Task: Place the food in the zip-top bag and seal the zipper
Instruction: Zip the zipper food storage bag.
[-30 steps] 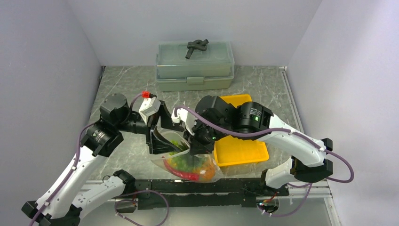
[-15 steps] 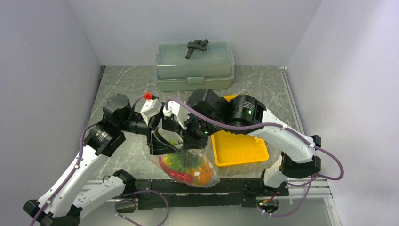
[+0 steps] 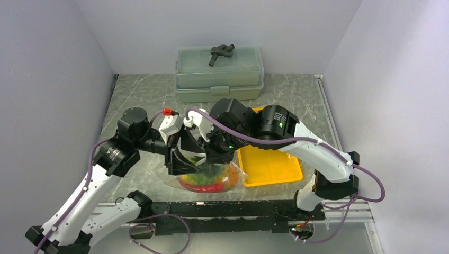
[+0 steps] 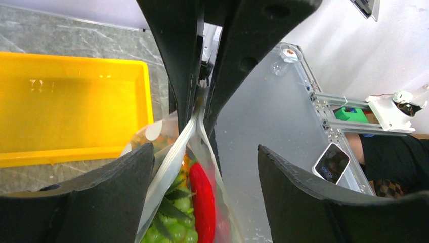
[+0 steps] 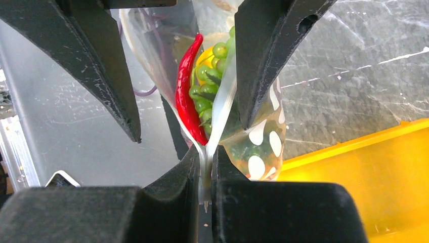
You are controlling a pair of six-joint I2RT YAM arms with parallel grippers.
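The bag's (image 5: 255, 144) zipper strip (image 5: 221, 109) is clamped between the closed fingers of the right gripper (image 5: 205, 167). The left gripper (image 4: 205, 152) is spread wide, with the bag and its food (image 5: 202, 81) enclosed between its fingers, beside the yellow tray (image 4: 71, 101).

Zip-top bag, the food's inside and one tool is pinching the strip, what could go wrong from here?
1. Only the right tool is shut on the zipper. The left tool stands open around the zip-top bag, so the loaded bag could slip from that single pinch.
2. The red chili and green grapes sit down in the bag, below the strip. If they shift up, pressing along it might trap them and leave the mouth partly unsealed.
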